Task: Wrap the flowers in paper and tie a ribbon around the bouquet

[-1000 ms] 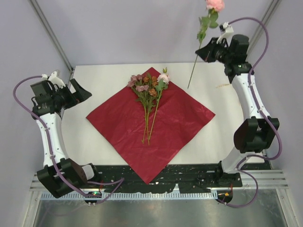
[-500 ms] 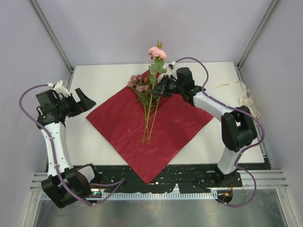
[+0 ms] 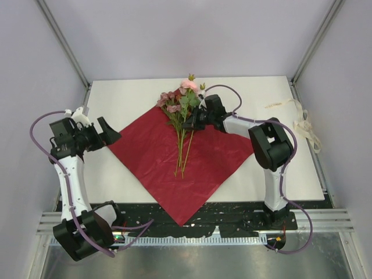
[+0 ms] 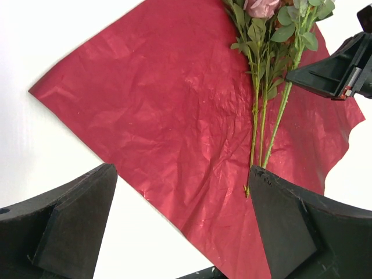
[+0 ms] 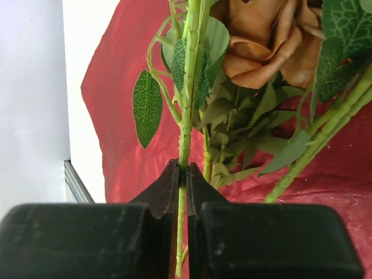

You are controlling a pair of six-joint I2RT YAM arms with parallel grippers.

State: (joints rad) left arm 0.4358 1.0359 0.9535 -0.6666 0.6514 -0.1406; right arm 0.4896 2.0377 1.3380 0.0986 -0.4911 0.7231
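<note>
The dark red paper [image 3: 157,163] lies flat as a diamond on the white table. A bunch of flowers [image 3: 174,106] rests on it, stems pointing toward me. My right gripper [image 3: 188,124] is shut on the thin green stem [image 5: 189,87] of one more pink flower [image 3: 189,85], held low against the right side of the bunch. The wrist view shows the stem pinched between the fingertips [image 5: 182,171], over leaves and a brownish bloom [image 5: 261,46]. My left gripper [image 3: 109,131] hangs open and empty above the paper's left corner [image 4: 40,90]. The cream ribbon [image 3: 305,125] lies at the table's right edge.
The table's white surface [image 3: 128,96] shows around the paper. Grey enclosure walls and metal frame posts [image 3: 64,43] close in the back and sides. The left wrist view shows the right gripper's black finger [image 4: 325,72] beside the stems [image 4: 256,116].
My right arm swung down from high at the back right to the middle of the paper, bringing the pink flower down onto the bunch. The left arm shifted slightly toward the paper, still open.
</note>
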